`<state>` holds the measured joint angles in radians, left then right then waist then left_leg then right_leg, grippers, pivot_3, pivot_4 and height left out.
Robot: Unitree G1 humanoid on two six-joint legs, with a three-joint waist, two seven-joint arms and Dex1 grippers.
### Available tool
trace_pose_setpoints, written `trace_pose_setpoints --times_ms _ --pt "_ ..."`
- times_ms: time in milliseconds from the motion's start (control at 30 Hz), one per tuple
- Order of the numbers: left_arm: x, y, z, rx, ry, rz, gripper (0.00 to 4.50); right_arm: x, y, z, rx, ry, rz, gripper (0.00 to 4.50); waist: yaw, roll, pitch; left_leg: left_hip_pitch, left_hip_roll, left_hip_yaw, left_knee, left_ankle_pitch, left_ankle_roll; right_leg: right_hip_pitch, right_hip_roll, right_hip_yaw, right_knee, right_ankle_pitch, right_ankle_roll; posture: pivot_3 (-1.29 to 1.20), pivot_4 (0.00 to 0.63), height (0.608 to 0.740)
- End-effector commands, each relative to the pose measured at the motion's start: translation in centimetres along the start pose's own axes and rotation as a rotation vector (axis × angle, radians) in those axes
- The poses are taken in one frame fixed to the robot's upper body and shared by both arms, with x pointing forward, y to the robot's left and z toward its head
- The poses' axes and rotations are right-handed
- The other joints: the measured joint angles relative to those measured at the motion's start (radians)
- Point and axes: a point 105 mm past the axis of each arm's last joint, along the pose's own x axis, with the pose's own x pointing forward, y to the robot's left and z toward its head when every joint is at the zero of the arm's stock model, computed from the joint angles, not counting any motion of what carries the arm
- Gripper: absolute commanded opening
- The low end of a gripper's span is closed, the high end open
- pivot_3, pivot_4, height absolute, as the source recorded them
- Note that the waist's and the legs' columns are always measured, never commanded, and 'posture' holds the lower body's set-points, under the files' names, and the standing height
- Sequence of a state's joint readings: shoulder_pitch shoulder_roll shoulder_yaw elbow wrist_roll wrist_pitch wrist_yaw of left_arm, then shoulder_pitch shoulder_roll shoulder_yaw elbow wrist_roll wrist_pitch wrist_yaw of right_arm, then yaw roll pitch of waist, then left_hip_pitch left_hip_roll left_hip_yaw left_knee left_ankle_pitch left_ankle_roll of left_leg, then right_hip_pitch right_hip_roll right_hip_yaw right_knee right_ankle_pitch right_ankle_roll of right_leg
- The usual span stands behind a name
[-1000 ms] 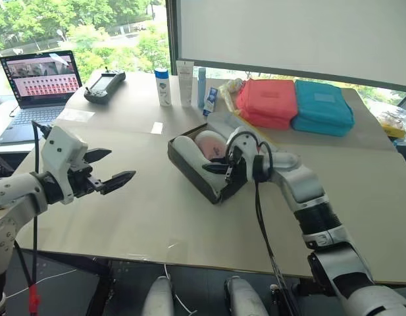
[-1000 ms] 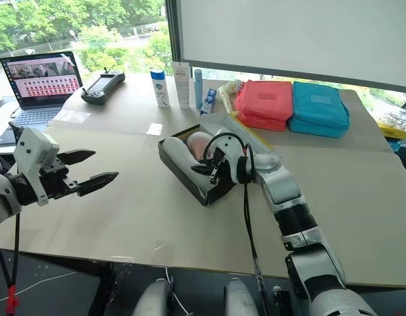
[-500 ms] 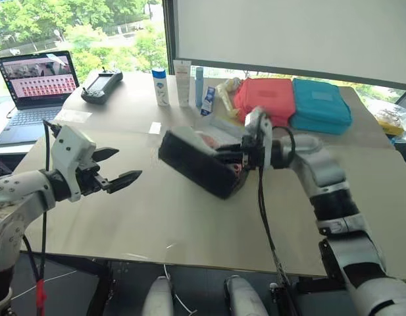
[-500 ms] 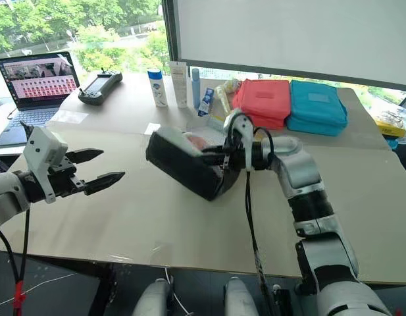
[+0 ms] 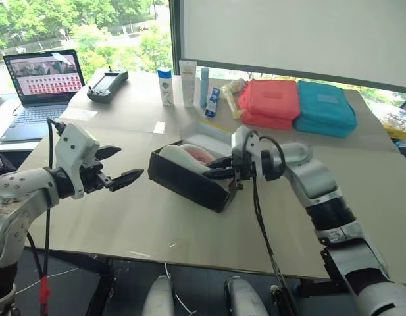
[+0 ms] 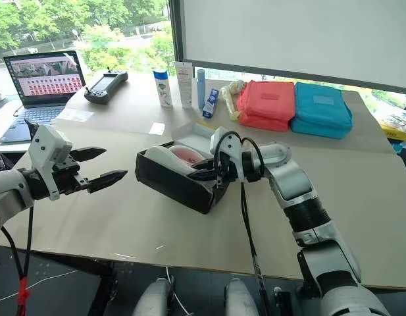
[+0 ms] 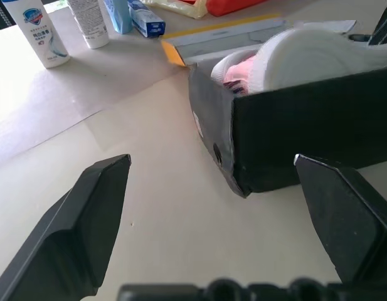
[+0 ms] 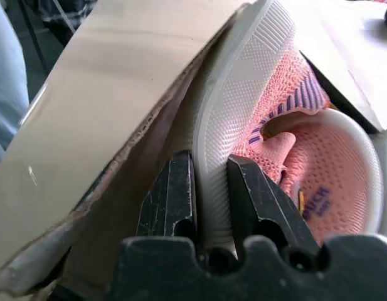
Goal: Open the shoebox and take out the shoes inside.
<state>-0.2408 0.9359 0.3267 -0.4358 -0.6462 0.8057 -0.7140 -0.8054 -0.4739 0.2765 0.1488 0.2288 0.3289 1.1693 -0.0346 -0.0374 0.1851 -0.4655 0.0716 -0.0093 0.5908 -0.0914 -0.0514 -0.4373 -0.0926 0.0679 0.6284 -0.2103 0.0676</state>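
Observation:
The shoebox point(image 5: 189, 183) lies open on the table's middle, black sides up, its lid point(image 5: 204, 135) folded flat behind it. Inside are the pink shoes point(image 5: 201, 154), one on its side with the white sole point(image 5: 179, 157) showing. My right gripper point(image 5: 224, 172) reaches into the box's right end and is shut on that shoe's sole point(image 8: 243, 88), right beside the cardboard wall point(image 8: 105, 113). My left gripper point(image 5: 130, 162) hovers open left of the box, nothing between its fingers; its wrist view faces the box's end point(image 7: 306, 132) and the shoe point(image 7: 306, 56).
A pink pouch point(image 5: 272, 102) and a teal pouch point(image 5: 324, 106) lie behind the box on the right. Bottles and tubes point(image 5: 166, 85) stand at the back, with a controller point(image 5: 107, 84) and a laptop point(image 5: 38, 82) at the far left.
Half a second ago the box was tipped up by the right gripper's pull; now it rests down again, shifted left of where it lay. The left gripper has stayed put, open.

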Motion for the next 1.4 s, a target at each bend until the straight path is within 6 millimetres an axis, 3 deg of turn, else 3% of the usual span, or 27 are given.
trace_pose_setpoints --times_ms 33,100,167,267,333,433,567,633,867,967,1067,1133,1300,1367,1400 --pt "-0.1 0.0 1.3 0.05 -0.044 0.004 4.5 -0.7 -1.0 1.5 0.059 -0.103 -0.08 0.45 -0.001 0.0 0.0 0.0 0.0 0.0 0.0 0.0 0.0 0.0 0.0 0.0 0.0 0.001 0.0 0.0 0.15 0.74" --pt "-0.1 0.0 1.3 0.052 -0.041 0.003 4.5 -0.5 -2.2 1.1 0.148 -0.147 -0.197 0.45 -0.003 0.0 0.0 0.0 0.0 0.0 0.0 0.0 0.0 0.0 0.0 0.0 0.0 0.003 -0.001 0.0 0.15 0.74" --pt "0.0 -0.1 1.4 0.055 -0.04 -0.001 4.5 0.5 -0.9 1.2 0.263 -0.249 -0.197 0.45 -0.006 -0.001 -0.001 0.0 0.0 0.0 -0.001 0.0 0.0 -0.001 0.0 0.0 0.0 0.004 -0.001 0.0 0.15 0.74" --pt "0.0 0.1 1.5 0.057 -0.039 -0.005 4.5 0.1 -1.5 0.8 0.406 -0.38 -0.302 0.45 -0.008 -0.001 0.0 0.001 0.0 0.0 -0.001 0.0 0.0 0.0 0.0 0.0 0.001 0.004 -0.001 0.0 0.15 0.74" --pt "0.2 0.1 1.6 0.06 -0.038 -0.013 4.5 1.3 0.3 -0.6 0.339 -0.306 -0.276 0.45 -0.008 0.0 0.0 0.0 0.0 0.0 -0.001 0.0 0.0 -0.001 0.0 0.0 0.001 0.004 -0.001 0.0 0.15 0.74" --pt "0.7 0.2 1.9 0.068 -0.043 -0.029 4.5 1.6 0.3 -0.7 0.262 -0.271 -0.316 0.45 -0.006 -0.001 -0.001 0.001 0.0 0.0 -0.001 0.0 0.0 0.0 0.0 0.0 0.0 0.004 0.0 0.0 0.15 0.74" --pt "1.1 0.1 2.2 0.075 -0.047 -0.048 4.5 0.1 -2.0 1.8 0.373 -0.485 -0.427 0.45 -0.007 -0.001 -0.001 0.0 0.0 0.0 -0.001 0.0 0.0 0.0 0.0 0.0 0.0 0.004 0.0 0.0 0.15 0.74" --pt "1.2 0.1 2.2 0.079 -0.044 -0.05 4.5 0.1 -2.0 2.7 0.447 -0.592 -0.417 0.45 -0.007 -0.001 -0.001 0.0 0.0 0.0 -0.001 0.0 0.0 0.0 0.0 0.0 0.0 0.004 0.0 0.0 0.15 0.74" --pt "1.4 -0.1 2.2 0.084 -0.052 -0.057 4.5 -0.9 -3.4 2.9 0.633 -0.751 -0.447 0.45 -0.012 -0.001 0.0 0.0 0.001 0.0 -0.002 0.0 0.0 -0.001 0.001 0.0 0.0 0.004 0.0 0.0 0.15 0.74" --pt "1.5 -0.1 2.2 0.085 -0.054 -0.056 4.5 0.6 -2.6 2.2 0.564 -0.637 -0.422 0.45 -0.012 -0.001 0.0 0.0 0.002 0.0 -0.002 0.0 0.0 -0.001 0.002 0.0 0.0 0.003 0.0 0.0 0.15 0.74" --pt "1.5 0.0 2.2 0.085 -0.057 -0.054 4.5 3.2 -0.7 0.0 0.278 -0.341 -0.403 0.45 -0.014 -0.001 0.0 0.0 0.002 0.0 -0.002 0.0 0.0 -0.001 0.002 0.0 -0.001 0.003 0.0 0.0 0.15 0.74" --pt "1.5 0.0 2.1 0.085 -0.056 -0.054 4.5 4.0 0.1 -0.3 0.167 -0.277 -0.369 0.45 -0.014 -0.001 -0.001 0.0 0.002 0.0 -0.002 0.0 0.0 -0.001 0.002 0.0 -0.001 0.002 0.0 0.0 0.15 0.74" --pt "1.5 0.1 2.0 0.089 -0.049 -0.048 4.5 3.7 -0.9 1.2 0.242 -0.399 -0.393 0.45 -0.005 -0.001 -0.001 0.0 0.002 0.0 -0.001 0.0 0.0 0.0 0.001 0.0 -0.001 0.003 0.0 0.0 0.15 0.74" --pt "1.5 0.0 1.9 0.088 -0.051 -0.048 4.5 3.2 -2.1 1.8 0.447 -0.513 -0.423 0.45 -0.004 -0.001 -0.001 -0.001 0.002 0.001 -0.001 0.0 0.0 0.0 0.001 0.0 -0.002 0.003 0.0 0.0 0.15 0.74" --pt "1.6 0.0 1.9 0.087 -0.051 -0.048 4.5 3.7 -2.1 1.0 0.421 -0.441 -0.442 0.45 -0.006 -0.001 -0.001 -0.001 0.002 0.001 -0.001 0.0 0.0 0.001 0.001 0.0 -0.002 0.004 0.0 0.0 0.15 0.74"
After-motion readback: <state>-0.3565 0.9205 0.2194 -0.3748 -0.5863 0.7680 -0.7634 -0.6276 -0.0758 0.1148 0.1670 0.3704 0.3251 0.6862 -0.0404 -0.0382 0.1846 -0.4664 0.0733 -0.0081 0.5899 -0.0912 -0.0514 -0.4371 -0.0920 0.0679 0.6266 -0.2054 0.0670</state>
